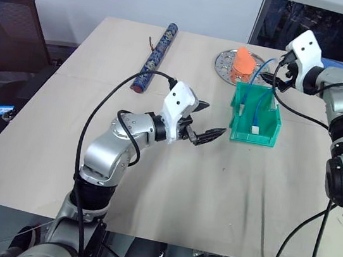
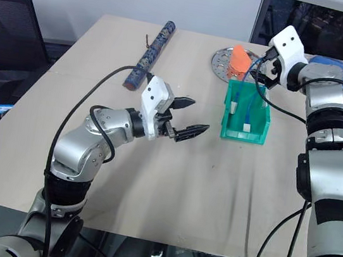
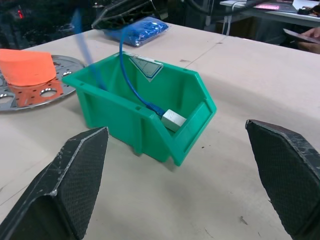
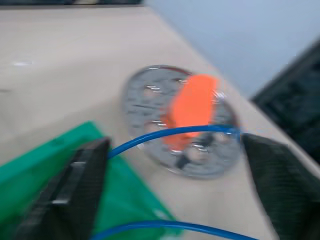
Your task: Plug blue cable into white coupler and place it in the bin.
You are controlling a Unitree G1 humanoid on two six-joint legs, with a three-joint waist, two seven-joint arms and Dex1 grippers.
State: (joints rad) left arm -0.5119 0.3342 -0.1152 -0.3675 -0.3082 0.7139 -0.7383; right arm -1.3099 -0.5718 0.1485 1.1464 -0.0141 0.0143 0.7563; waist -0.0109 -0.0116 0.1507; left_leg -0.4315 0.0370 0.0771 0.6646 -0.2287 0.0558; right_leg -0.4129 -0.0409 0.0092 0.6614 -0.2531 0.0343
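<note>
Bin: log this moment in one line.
bin: holds coupler, cable plugged in | left gripper: open, beside bin | right gripper: open, above bin

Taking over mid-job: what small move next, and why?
Probably lift the right claw up and clear. Its fingers stand wide apart, the white coupler already lies inside the bin, and the blue cable loops between those fingers, so a sideways retreat might drag it out.

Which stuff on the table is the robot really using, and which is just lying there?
Using:
- thin bright-blue cable
- tiny white plastic coupler
- small green plastic bin

Lying about:
- round perforated metal plate
- orange block
- long dark patterned tube
- blue plastic-wrapped bundle
</note>
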